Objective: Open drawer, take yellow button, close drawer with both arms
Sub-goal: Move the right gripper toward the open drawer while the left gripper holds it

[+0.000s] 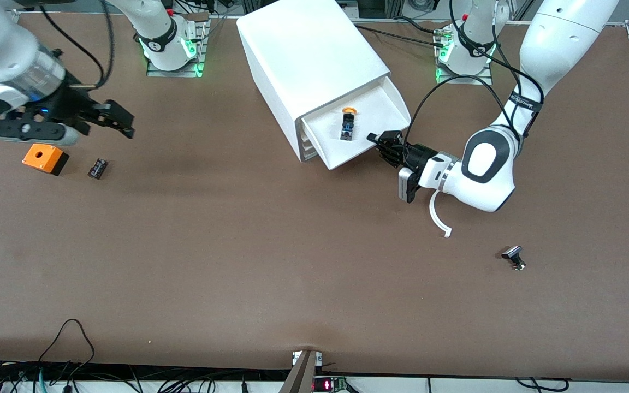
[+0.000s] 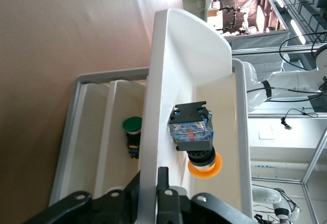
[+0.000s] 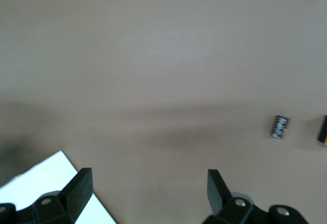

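Observation:
The white cabinet (image 1: 309, 60) stands between the arm bases. Its top drawer (image 1: 380, 109) is pulled out. The button (image 1: 349, 123) lies inside it, orange-yellow cap toward the cabinet. My left gripper (image 1: 375, 141) is shut on the drawer's cream-white front wall (image 2: 153, 106). In the left wrist view the wall runs between the fingers (image 2: 162, 183), and the button (image 2: 196, 137) lies just inside. My right gripper (image 1: 120, 123) is open and empty over bare table at the right arm's end. Its fingers (image 3: 79, 185) stand wide apart.
An orange square box (image 1: 45, 158) and a small black part (image 1: 98, 167) lie under and beside the right gripper. A black-headed bolt-like part (image 1: 513, 256) lies nearer the front camera at the left arm's end. A green-capped button (image 2: 133, 127) shows in a lower drawer.

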Available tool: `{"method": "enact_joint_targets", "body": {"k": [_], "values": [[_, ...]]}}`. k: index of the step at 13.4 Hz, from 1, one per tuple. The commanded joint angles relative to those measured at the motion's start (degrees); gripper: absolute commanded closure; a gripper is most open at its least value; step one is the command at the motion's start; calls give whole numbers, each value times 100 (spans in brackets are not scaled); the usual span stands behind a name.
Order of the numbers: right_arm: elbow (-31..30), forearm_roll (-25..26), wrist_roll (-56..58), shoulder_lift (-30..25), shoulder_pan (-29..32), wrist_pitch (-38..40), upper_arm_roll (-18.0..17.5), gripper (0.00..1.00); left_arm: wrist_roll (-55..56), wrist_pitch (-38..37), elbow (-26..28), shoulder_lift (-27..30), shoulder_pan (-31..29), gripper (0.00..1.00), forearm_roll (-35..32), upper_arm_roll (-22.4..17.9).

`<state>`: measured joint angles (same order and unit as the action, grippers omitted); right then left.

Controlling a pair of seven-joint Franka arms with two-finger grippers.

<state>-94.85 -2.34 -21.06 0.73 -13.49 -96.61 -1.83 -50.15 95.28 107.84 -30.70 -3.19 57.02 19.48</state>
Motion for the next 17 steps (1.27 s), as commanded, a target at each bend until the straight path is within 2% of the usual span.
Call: {"method": "enact_joint_targets", "body": {"k": [1,3,7,10,14,17], "values": [[448,-56,-607,443,-504,-95,51,1,-171,175,-175,-156,-24,0,-209,-14],[1071,-12,-768,935,-961,-34,51,1,-162,53,-184,-129,-59,0,-209,-14],[1828,15,-1285,1639,-1673,-95,51,1,4,-97,-281,-76,-120,0,-357,-58],[2417,23,-1724,2166,-2086,-182,60,1,671,-596,-736,-67,-244,0,-674,-58],[2840,32,-2551,2703,-2605,-560,69,1,1804,-1125,-1509,29,-375,0,-1569,-58],[2955,23,-3025,3028,-2948,-1130,69,1,2481,-1196,-1915,178,-402,0,-2737,-50]]}}
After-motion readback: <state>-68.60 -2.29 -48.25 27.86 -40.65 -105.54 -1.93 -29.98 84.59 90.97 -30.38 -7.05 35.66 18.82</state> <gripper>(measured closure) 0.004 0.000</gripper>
